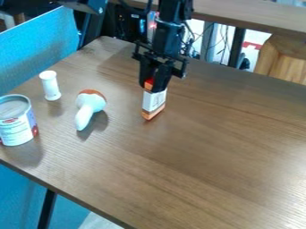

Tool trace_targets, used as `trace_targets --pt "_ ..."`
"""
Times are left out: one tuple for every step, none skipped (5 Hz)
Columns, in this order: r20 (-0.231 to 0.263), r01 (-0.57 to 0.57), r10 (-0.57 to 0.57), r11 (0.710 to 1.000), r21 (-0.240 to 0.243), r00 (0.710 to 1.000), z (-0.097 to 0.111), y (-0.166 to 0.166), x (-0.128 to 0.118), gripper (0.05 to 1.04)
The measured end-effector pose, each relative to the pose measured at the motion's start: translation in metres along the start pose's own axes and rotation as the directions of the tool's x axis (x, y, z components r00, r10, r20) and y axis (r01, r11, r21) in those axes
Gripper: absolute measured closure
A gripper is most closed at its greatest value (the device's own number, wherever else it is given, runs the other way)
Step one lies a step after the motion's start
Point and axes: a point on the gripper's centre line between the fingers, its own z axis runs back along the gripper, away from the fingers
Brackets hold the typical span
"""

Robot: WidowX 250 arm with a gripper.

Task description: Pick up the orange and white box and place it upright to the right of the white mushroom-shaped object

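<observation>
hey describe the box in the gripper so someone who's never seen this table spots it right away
Over the brown table hangs a black gripper. It holds a slim orange box with a white label. Only this is held; the can, white tube and mushroom-shaped thing at the picture's left aren't.

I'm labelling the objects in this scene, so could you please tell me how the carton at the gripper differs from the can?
The carton is slim and flat-sided; the can is broad and round. The carton is orange and white, while the can has a mostly pale label and a metallic top. The gripper holds the carton, whereas the can stands unheld. Both show some white.
</observation>
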Motion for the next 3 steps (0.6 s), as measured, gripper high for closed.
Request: trace_targets --pt "-0.007 0.005 -0.005 1.0 -0.002 1.0 -0.003 -0.0004 0.0007 0.698" --pt "0.003 0.007 -0.007 1.0 0.0 1.0 -0.0034 0.0 0.0024 0.698" --pt "0.001 0.008 -0.008 1.0 0.002 1.0 -0.0058 0.0 0.0021 0.657"
